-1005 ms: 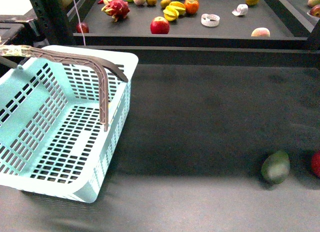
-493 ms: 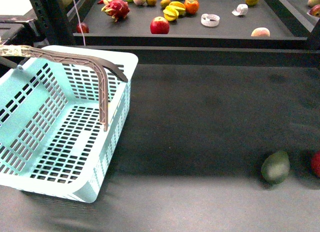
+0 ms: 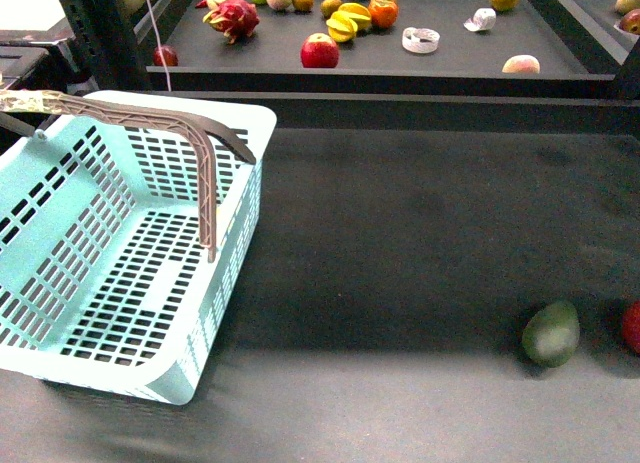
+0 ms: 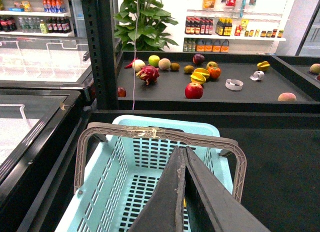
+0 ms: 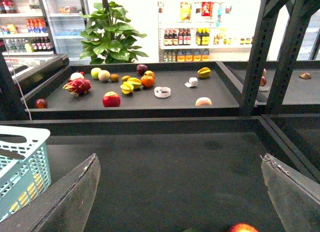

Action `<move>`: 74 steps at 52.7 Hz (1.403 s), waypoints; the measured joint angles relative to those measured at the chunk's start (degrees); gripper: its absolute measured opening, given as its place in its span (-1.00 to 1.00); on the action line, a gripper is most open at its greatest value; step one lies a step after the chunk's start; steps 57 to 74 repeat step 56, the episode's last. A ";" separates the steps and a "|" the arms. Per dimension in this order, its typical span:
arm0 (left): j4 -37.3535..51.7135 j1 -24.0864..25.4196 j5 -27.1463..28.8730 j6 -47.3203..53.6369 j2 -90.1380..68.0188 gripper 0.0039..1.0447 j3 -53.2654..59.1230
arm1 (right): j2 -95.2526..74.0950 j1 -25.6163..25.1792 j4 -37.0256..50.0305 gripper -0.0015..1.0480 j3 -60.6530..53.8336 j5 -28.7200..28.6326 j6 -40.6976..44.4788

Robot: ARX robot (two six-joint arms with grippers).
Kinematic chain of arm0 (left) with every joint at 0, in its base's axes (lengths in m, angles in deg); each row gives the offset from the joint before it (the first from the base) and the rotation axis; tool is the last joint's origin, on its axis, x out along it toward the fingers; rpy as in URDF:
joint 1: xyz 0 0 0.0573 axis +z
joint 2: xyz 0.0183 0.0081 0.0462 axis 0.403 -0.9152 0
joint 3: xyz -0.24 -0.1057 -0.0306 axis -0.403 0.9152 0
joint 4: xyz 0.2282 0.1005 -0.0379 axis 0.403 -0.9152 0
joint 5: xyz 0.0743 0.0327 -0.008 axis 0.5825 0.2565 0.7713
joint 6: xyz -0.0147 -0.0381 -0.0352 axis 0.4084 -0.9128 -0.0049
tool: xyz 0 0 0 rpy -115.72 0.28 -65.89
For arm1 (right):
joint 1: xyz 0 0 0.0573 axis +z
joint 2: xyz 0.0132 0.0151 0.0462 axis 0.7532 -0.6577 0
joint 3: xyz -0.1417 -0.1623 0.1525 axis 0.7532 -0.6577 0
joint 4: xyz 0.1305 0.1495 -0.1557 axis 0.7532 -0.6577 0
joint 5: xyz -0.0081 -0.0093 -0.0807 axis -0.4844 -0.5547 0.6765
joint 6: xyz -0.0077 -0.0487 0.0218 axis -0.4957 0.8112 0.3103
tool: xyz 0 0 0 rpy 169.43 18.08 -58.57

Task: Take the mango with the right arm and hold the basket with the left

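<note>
Mango unseen; left claw [image 4: 181, 192] closed above basket [image 4: 165, 157], right claw [image 5: 182, 192] wide apart.

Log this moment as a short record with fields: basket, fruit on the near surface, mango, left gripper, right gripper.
basket: light blue basket at the left of the dark surface, brown handle raised
fruit on near surface: green fruit at the right, red fruit beside it at the picture's edge
mango: yellow patch glimpsed through the basket wall; cannot confirm
left gripper: left gripper shut, above the basket, holding nothing
right gripper: right gripper open, empty, above the surface
</note>
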 joint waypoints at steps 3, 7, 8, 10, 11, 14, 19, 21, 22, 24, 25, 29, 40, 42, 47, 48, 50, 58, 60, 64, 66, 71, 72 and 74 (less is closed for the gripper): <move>-1.70 0.00 -0.02 0.02 1.77 -0.93 0.00 | 0.00 0.02 0.00 0.84 0.00 0.00 0.00; -3.82 0.00 0.00 0.04 3.96 -0.93 0.00 | 0.00 0.02 0.00 0.84 0.00 0.00 0.00; -4.33 0.00 -0.02 0.02 4.48 -0.93 0.00 | 0.00 0.02 0.00 0.84 0.00 0.00 0.00; -5.31 0.00 0.00 0.04 5.51 -0.93 0.00 | 0.00 0.00 0.00 0.84 0.00 0.00 0.00; -5.79 0.00 0.00 0.04 5.99 -0.93 0.00 | 0.00 0.02 0.00 0.84 0.00 0.00 0.00; -7.19 0.00 0.00 0.04 7.43 -0.93 0.00 | 0.00 0.00 0.00 0.84 0.00 0.00 0.00; -9.11 0.00 0.00 0.07 9.38 -0.93 0.00 | 0.00 0.00 0.00 0.84 0.00 0.00 0.00; -9.90 0.00 0.00 0.11 10.16 -0.93 0.00 | 0.00 0.00 0.00 0.84 0.00 0.00 0.00; -10.29 0.00 0.00 0.13 10.56 -0.93 0.00 | 0.00 0.02 0.00 0.84 0.00 0.00 0.00; -11.02 0.00 0.00 0.15 11.30 -0.93 0.00 | 0.00 0.00 0.00 0.84 0.00 0.00 0.00; -11.39 0.00 0.00 0.15 11.65 -0.93 0.00 | 0.00 0.00 0.00 0.84 0.00 0.00 0.00; -12.72 0.00 0.00 0.15 13.00 -0.93 0.00 | 0.00 0.02 0.00 0.84 0.00 0.00 0.00; -17.77 0.00 0.00 0.15 17.81 -0.93 -0.02 | 0.00 0.00 0.00 0.84 0.00 0.00 0.00; -22.53 0.00 -0.02 0.20 21.07 -0.93 0.00 | 0.00 0.00 0.00 0.84 0.00 0.00 0.00; -25.70 0.00 0.00 0.20 25.53 -0.93 0.00 | -0.02 0.00 0.00 0.84 0.00 0.00 0.00; -25.81 0.00 0.00 0.20 25.68 -0.93 0.00 | 0.00 0.00 0.00 0.84 0.00 0.00 0.00; -25.88 0.00 0.00 0.17 25.75 -0.93 0.00 | 0.00 0.02 0.00 0.84 0.00 0.00 0.00; -25.90 0.00 0.00 0.17 25.79 -0.93 0.00 | 0.00 0.00 0.00 0.84 0.00 0.00 0.00; -25.90 0.00 0.00 0.17 25.79 -0.93 0.00 | 0.00 0.00 0.00 0.84 0.00 0.00 0.00; -25.90 0.00 0.00 0.17 25.79 -0.93 0.00 | 0.00 0.00 0.00 0.84 0.00 0.00 0.00; -25.90 0.00 0.00 0.17 25.79 -0.93 0.00 | 0.00 0.00 0.00 0.84 0.00 0.00 0.00; -25.90 0.00 0.00 0.17 25.79 -0.93 0.00 | 0.00 0.00 0.00 0.84 0.00 0.00 0.00; -25.90 0.00 0.00 0.17 25.79 -0.93 0.00 | 0.00 0.00 0.00 0.84 0.00 0.00 0.00; -25.90 0.00 0.00 0.17 25.79 -0.93 0.00 | 0.00 0.00 0.00 0.84 0.00 0.00 0.00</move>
